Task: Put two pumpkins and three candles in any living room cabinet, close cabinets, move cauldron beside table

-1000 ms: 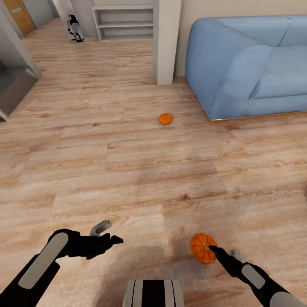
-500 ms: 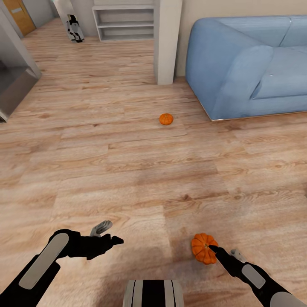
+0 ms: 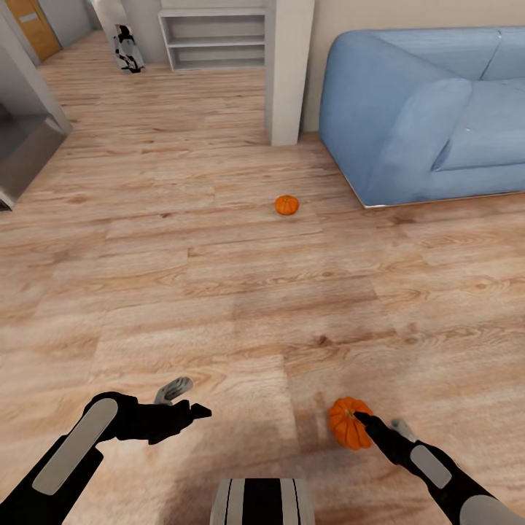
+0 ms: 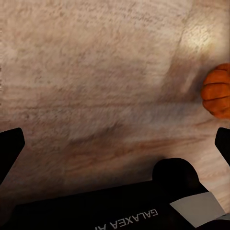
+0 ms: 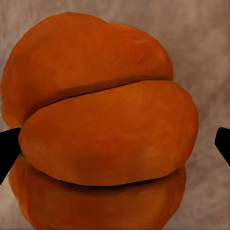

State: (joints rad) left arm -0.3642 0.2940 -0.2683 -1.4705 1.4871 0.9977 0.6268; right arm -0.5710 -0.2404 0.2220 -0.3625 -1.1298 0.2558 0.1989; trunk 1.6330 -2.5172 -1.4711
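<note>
Two orange pumpkins lie on the wood floor. The far pumpkin [image 3: 286, 205] sits mid-floor in front of the sofa. The near pumpkin [image 3: 347, 422] [image 5: 103, 124] lies by my right gripper [image 3: 376, 421] [image 5: 115, 143], which is open, its fingertips [image 5: 8, 146] standing either side of the fruit at its widest part. One tip looks to be touching the rind and the other stands apart. My left gripper [image 3: 185, 400] [image 4: 115, 143] hovers open and empty over bare floor, and the near pumpkin [image 4: 218, 91] also shows at the edge of the left wrist view. The candles, cabinet and cauldron are out of view.
A blue sofa [image 3: 430, 109] fills the back right. A white pillar [image 3: 289, 69] stands beside it, with a low white shelf unit [image 3: 211, 36] behind. A grey unit [image 3: 25, 138] juts in at the left. Wood floor [image 3: 182, 277] stretches between me and the far pumpkin.
The whole view has drifted slightly, so the camera moved. My right gripper has edged a little closer in on the near pumpkin. The left arm has not moved.
</note>
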